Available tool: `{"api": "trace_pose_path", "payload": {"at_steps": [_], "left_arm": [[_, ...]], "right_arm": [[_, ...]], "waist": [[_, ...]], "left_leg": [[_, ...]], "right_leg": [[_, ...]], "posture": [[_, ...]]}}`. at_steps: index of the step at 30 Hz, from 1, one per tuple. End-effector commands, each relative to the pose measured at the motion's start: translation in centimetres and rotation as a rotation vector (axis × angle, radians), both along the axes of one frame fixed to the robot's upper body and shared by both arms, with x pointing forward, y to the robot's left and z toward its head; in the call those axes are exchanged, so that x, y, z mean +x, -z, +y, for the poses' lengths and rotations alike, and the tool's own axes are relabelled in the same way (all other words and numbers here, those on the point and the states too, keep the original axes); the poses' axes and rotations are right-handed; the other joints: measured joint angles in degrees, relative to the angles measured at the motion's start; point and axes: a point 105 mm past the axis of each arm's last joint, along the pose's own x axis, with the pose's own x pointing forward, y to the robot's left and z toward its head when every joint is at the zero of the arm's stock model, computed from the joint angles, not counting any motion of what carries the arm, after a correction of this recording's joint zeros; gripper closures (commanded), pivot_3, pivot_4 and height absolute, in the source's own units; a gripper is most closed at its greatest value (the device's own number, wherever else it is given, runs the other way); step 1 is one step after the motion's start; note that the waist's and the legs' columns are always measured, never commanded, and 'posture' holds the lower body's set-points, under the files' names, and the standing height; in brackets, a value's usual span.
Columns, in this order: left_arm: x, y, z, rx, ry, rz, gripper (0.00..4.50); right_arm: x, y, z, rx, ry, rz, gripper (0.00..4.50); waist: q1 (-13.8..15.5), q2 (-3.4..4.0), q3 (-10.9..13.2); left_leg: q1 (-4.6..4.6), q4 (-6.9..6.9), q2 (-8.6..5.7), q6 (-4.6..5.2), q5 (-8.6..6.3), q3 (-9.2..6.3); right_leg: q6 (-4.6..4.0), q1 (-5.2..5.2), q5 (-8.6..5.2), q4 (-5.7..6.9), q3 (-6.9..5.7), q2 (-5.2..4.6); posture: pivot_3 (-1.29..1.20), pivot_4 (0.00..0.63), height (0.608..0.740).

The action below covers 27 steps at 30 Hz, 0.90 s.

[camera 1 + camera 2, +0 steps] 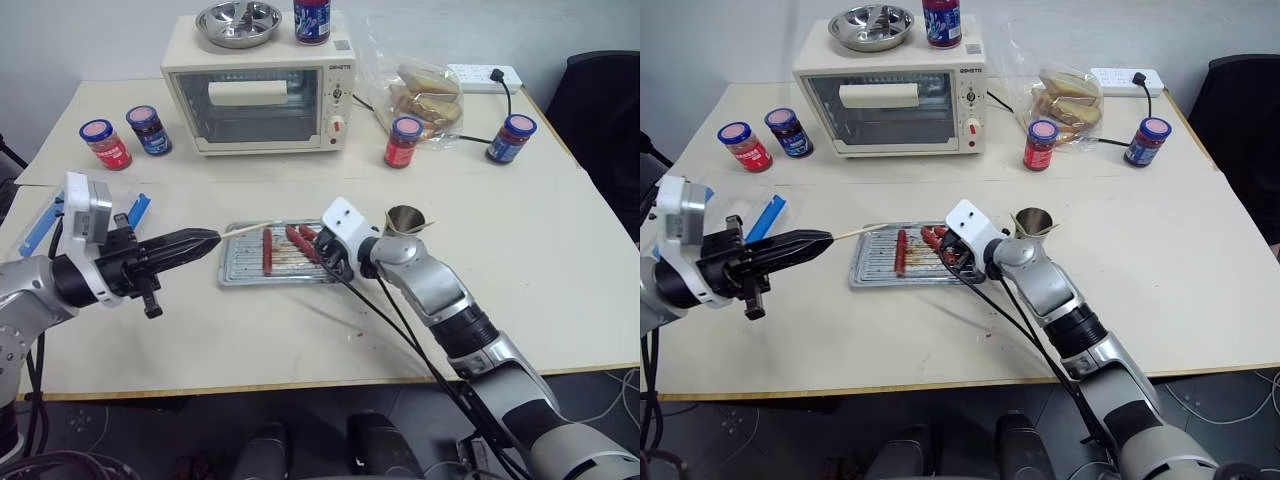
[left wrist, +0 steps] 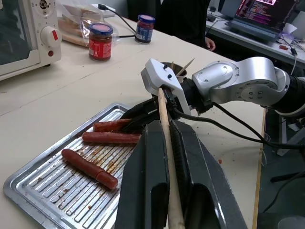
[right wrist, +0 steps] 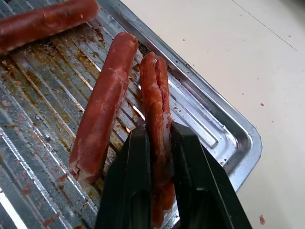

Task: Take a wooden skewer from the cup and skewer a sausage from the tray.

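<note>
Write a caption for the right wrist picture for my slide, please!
The right claw pinches one split sausage on the greasy tray.

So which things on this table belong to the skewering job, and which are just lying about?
In the job:
- wooden skewer, in the left claw
- sausage, pinched by the right claw
- tray
- cup

Lying about:
- toaster oven
- steel bowl
- jars
- bagged bread
- power strip

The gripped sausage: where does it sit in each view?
Left eye: sausage at the tray's right end.
Right eye: sausage, same spot.
Left wrist: sausage farthest on the tray.
Right wrist: sausage between the right gripper's fingers.
Shared landmark: the tray.
</note>
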Motion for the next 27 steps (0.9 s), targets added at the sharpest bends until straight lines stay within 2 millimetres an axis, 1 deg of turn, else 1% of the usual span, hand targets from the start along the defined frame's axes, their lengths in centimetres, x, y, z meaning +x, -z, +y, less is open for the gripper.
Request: {"api": "trace_pose_path", "payload": {"at_steps": [1, 6, 10, 13, 15, 18, 23, 27], "left_arm": [[0.0, -0.9, 0.1, 0.019, -0.001, -0.048, 4.50], [0.1, -0.9, 0.2, 0.025, 0.004, -0.046, 4.50], [0.2, -0.9, 0.3, 0.029, 0.011, -0.041, 4.50], [0.1, -0.7, 0.3, 0.047, 0.041, -0.024, 4.50], [0.3, -0.6, 0.3, 0.061, 0.070, -0.011, 4.50], [0.8, -0.4, 0.1, 0.079, 0.104, -0.002, 4.50], [1.5, -0.3, -0.4, 0.124, 0.195, 0.005, 4.50], [1.6, -0.4, -0.7, 0.163, 0.280, 0.018, 4.50]], "right_arm": [[-0.1, -0.3, 0.0, 0.020, -0.002, -0.003, 4.07], [-0.4, -0.1, -0.1, 0.048, -0.013, 0.037, 4.07], [-1.2, -0.9, 0.0, 0.142, -0.040, 0.135, 4.07], [-2.7, -2.2, 0.1, 0.231, -0.102, 0.250, 4.07], [-4.2, -3.6, 0.1, 0.293, -0.163, 0.331, 4.07], [-5.8, -4.9, -0.2, 0.324, -0.214, 0.405, 4.07], [-8.5, -7.2, -2.6, 0.333, -0.297, 0.499, 4.07], [-11.5, -8.2, -5.0, 0.332, -0.415, 0.629, 4.07]], "waist": [[-0.01, 0.00, 0.00], [0.00, 0.00, 0.00], [0.03, 0.00, 0.00], [0.02, 0.00, 0.00], [0.08, 0.01, 0.00], [0.18, 0.01, 0.01], [0.33, 0.01, 0.01], [0.53, 0.00, 0.01]], "left_leg": [[0.00, 0.00, 0.00, 0.00, 0.00, 0.00], [0.01, 0.00, 0.00, 0.00, 0.00, 0.00], [0.02, 0.00, 0.00, 0.00, 0.00, 0.00], [0.01, 0.00, 0.00, 0.00, 0.00, 0.00], [0.01, -0.01, 0.01, 0.00, 0.00, 0.00], [0.00, 0.00, 0.00, 0.00, 0.00, -0.02], [-0.01, -0.02, -0.03, 0.01, -0.01, -0.02], [-0.03, -0.03, -0.07, 0.07, -0.04, -0.03]], "right_leg": [[0.00, 0.00, 0.00, 0.00, 0.00, 0.00], [0.00, 0.01, 0.00, 0.01, 0.00, 0.00], [0.00, 0.01, 0.00, 0.02, 0.00, 0.00], [0.00, 0.01, 0.00, 0.02, 0.00, -0.01], [0.00, 0.00, 0.00, 0.02, 0.00, -0.01], [0.00, 0.01, 0.00, 0.02, -0.01, -0.02], [0.00, 0.02, 0.00, -0.03, -0.02, -0.06], [0.00, 0.03, 0.00, -0.09, -0.01, -0.10]], "posture": [[0.00, 0.150, 0.740], [0.00, 0.150, 0.740], [0.00, 0.150, 0.740], [0.00, 0.150, 0.740], [0.00, 0.150, 0.740], [0.00, 0.150, 0.740], [0.00, 0.150, 0.740], [0.00, 0.150, 0.740]]}}
